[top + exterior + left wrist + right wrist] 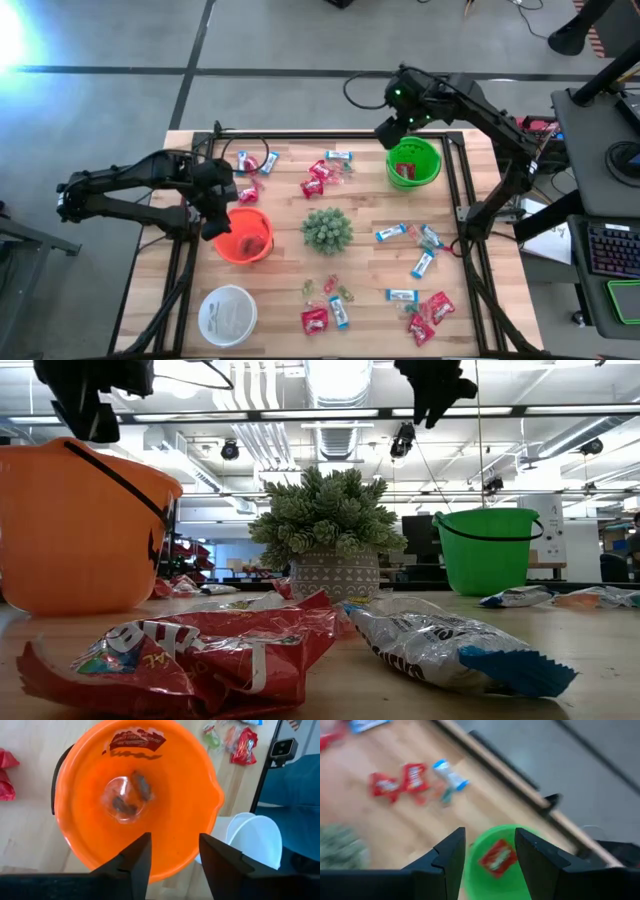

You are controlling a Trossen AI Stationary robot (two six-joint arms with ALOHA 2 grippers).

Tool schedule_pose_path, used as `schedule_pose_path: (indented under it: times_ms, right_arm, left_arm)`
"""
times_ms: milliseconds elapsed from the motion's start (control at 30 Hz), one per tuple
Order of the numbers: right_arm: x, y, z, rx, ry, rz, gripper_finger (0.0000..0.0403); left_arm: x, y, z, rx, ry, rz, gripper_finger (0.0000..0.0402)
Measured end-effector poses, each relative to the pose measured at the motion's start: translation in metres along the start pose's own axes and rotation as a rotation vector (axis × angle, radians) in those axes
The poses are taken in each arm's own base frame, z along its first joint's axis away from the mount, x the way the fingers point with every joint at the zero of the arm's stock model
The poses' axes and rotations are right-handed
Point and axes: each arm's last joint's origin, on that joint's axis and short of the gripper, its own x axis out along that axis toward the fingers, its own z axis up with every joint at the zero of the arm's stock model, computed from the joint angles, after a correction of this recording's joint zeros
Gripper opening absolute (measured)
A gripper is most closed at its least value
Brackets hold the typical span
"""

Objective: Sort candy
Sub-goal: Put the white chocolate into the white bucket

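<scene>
- Near edge of the table, closest to the low camera: a crumpled red packet and a blue-and-white bar lie side by side, nearly touching.
- White bowl sits at the near left corner; it holds nothing visible.
- More candy along the near side: a red packet with a blue-and-white bar, some tiny green and pink pieces, and a cluster of red packets at near right.
- Mid-table: spiky green plant in a patterned pot, upright, between the two coloured buckets.
- Orange bucket to the plant's left. A red label is printed on its inner wall; two small dark pieces sit on its floor.
- Left gripper hangs just above the orange bucket's rim, fingers spread, nothing between them.
- Right of the plant: several blue-and-white bars scattered, apart from each other.
- Far side: green bucket with a red packet inside.
- Right gripper hovers above the green bucket's far-left edge, fingers spread, empty.
- Far centre and far left: loose red packets and bars and.
</scene>
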Motion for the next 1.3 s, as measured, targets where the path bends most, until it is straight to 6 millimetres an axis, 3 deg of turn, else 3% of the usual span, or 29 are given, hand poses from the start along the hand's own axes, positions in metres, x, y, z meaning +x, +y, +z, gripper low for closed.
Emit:
schedule_pose_path:
  times_ms: [267,900,1300]
  right_arm:
    - [-0.005,0.022,-0.016,-0.021,0.104,0.055,0.0162]
    - [-0.025,0.102,-0.059,-0.038,0.217,0.275,0.0162]
    - [-0.010,0.156,-0.127,-0.170,0.391,0.209,0.0162]
  left_arm:
    - [0.000,0.000,0.002,0.090,-0.013,-0.002,0.0153]
    - [-0.001,-0.001,0.001,0.185,-0.033,0.002,0.0153]
    - [-0.013,-0.004,-0.006,0.207,-0.064,-0.044,0.0153]
